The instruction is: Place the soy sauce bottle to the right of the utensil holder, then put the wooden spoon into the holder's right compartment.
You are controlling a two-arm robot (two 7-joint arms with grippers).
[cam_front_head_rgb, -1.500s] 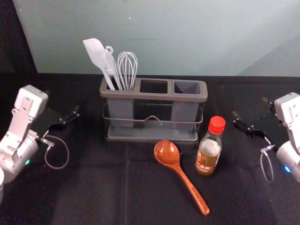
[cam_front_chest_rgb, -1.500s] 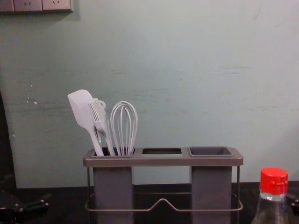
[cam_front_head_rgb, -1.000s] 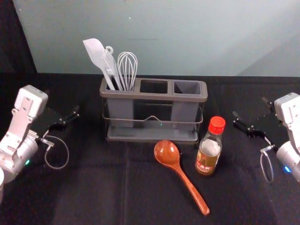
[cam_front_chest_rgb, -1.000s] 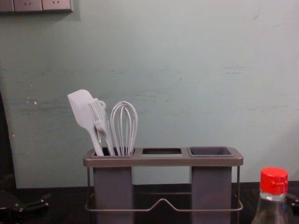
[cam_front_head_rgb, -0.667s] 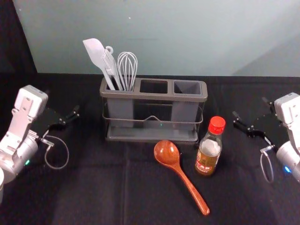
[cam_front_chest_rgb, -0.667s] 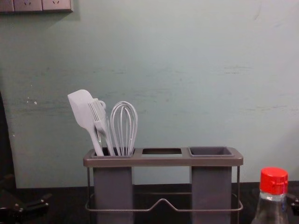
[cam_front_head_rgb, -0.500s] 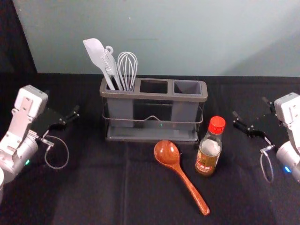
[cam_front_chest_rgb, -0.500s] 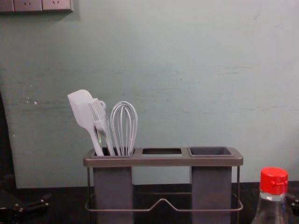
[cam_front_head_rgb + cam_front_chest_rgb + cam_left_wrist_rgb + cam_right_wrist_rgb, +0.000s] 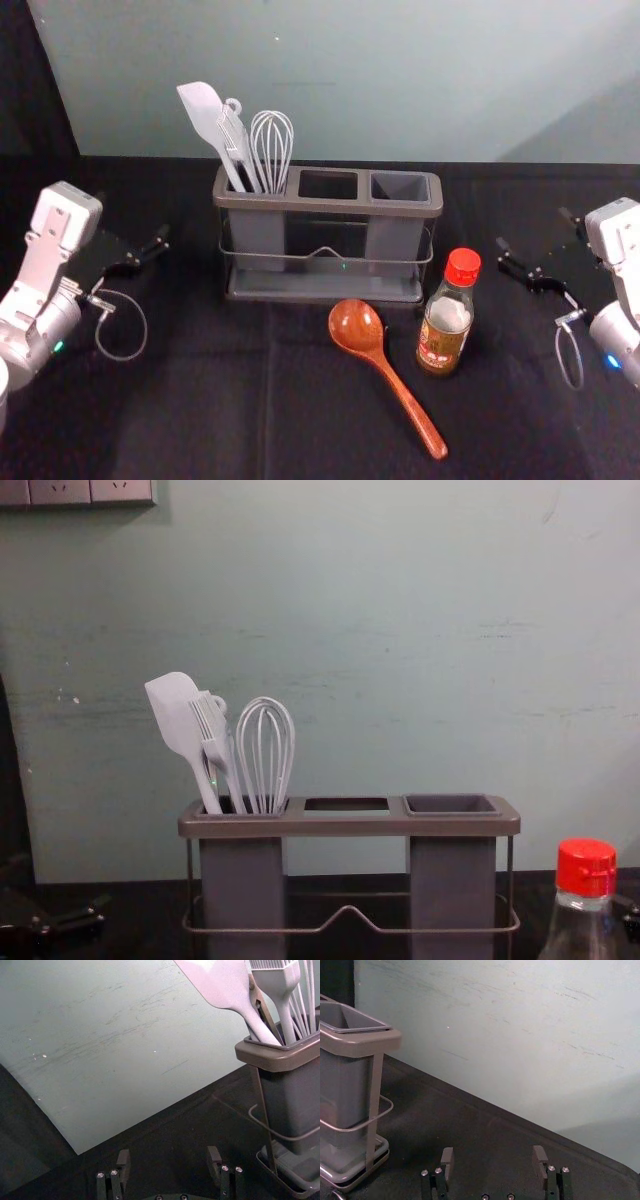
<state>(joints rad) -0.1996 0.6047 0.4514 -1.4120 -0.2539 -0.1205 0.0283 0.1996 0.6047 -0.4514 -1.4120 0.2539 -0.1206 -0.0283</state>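
**Right end effector (image 9: 535, 228) spreading open, wide of the red-capped soy bottle (image 9: 441, 340)**

The clear glass bottle with brown contents is standing upright right of the frame's centre, just in front of the right corner of the grey plastic and wire utensil holder (image 9: 330, 205). From the right end effector, at the frame's right, it is lying toward the lower left, well apart; that arm is sitting nearer than the left. The bottle's long axis is running vertically, so a level grasp around its body is looking sensible, before carrying it rightward and a little back, beside the holder.

In the right wrist view, the fingers are standing wide apart, holding and touching nothing. The left end effector (image 9: 132, 218) is idling at the frame's left, likewise released.

The glossy reddish-brown wooden spoon (image 9: 405, 400) is lying at lower centre on the black cloth-covered surface (image 9: 190, 400), bowl toward the holder, handle slanting to the lower right. It is probably waiting its turn for the right compartment (image 9: 400, 187). A low approach could be risking a tipped bottle or a nudged spoon.
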